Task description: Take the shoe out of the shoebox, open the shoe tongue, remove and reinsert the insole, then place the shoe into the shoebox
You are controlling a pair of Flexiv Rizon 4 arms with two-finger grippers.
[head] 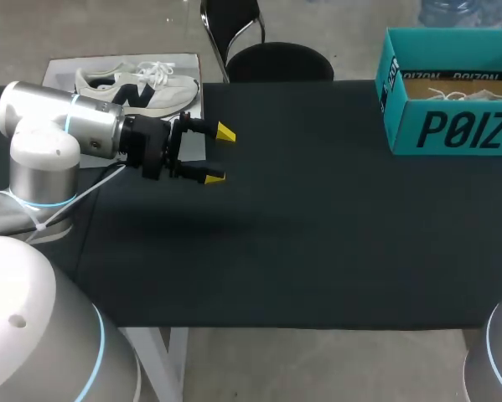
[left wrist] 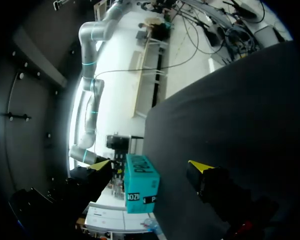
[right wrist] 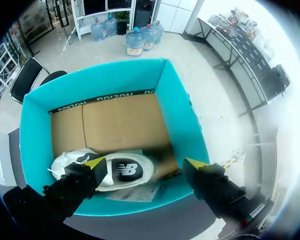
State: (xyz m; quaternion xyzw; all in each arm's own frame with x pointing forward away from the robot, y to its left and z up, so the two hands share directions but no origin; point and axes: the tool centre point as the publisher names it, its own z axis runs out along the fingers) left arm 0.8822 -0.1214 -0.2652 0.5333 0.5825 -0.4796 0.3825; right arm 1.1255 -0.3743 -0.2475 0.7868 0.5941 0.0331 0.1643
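- The shoebox stands open at the far right of the bench, close to the rear edge. Its right end runs out of the head view.
- The shoe lies inside the shoebox, logo side up, along the wall nearest the right hand. Brown cardboard floor shows beyond it.
- The right hand hangs above the open box with its fingers apart, touching nothing.
- The left hand hovers over the left part of the bench, fingers apart, aimed toward the shoebox.
- A wide stretch of black bench surface separates the left hand from the shoebox.
- A second shoe rests on a pale sheet at the far left edge, behind the left arm.
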